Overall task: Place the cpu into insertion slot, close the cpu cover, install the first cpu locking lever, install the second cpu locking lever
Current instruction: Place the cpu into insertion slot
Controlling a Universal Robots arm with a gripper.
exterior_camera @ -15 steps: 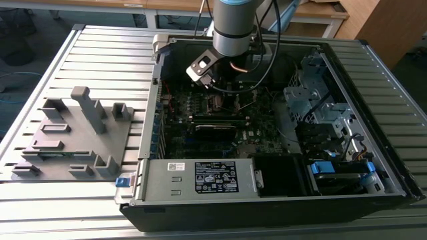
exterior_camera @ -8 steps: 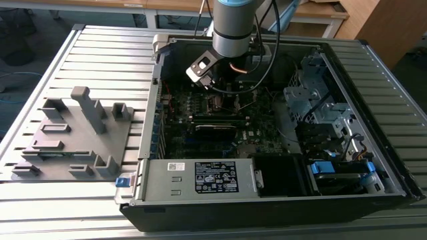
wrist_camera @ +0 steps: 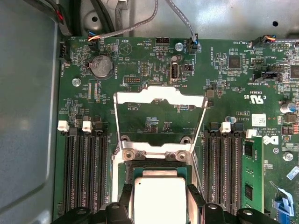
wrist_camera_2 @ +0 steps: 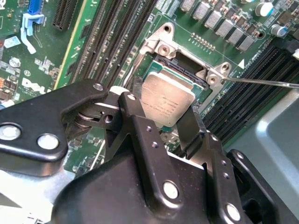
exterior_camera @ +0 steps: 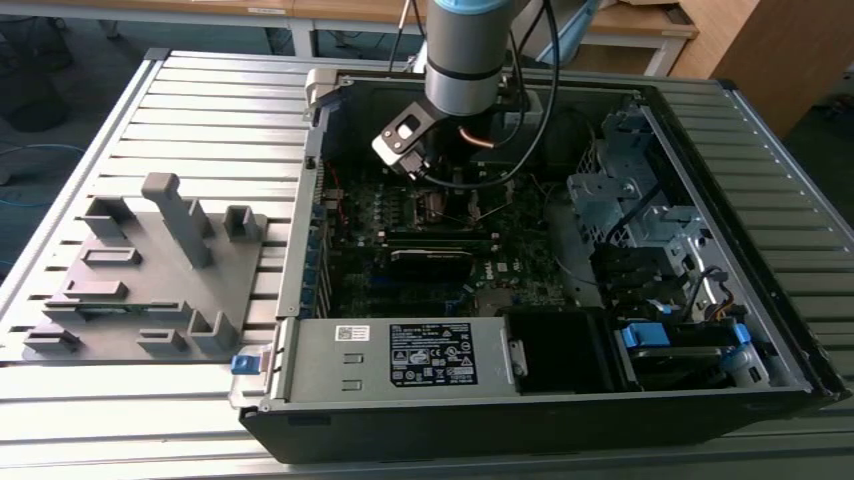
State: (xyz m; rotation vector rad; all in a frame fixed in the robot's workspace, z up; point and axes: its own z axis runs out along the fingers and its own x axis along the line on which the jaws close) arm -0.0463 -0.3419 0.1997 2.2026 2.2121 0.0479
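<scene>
black fingers (wrist_camera_2: pixel 140 123) of the gripper (wrist_camera_2: pixel 161 105) are pictured clamped on two opposite edges of the cpu (wrist_camera_2: pixel 168 95), and those edges are hidden beneath them. the square chip is held with its silvery face turned up to both wrist cameras, over the insertion slot (wrist_camera_2: pixel 180 69). in the first wrist view its sides are squared with the socket's rim and its near edge is cut off. whether it is seated or held just above cannot be told, as most of the socket is covered by it. the cpu cover (wrist_camera: pixel 161 95) is laid open on the slot's far side from the gripper, and a thin lever (wrist_camera_2: pixel 261 83) stands clear. in the exterior view the socket is masked by the arm (exterior_camera: pixel 465 60), which is reached into the computer case (exterior_camera: pixel 534 430).
</scene>
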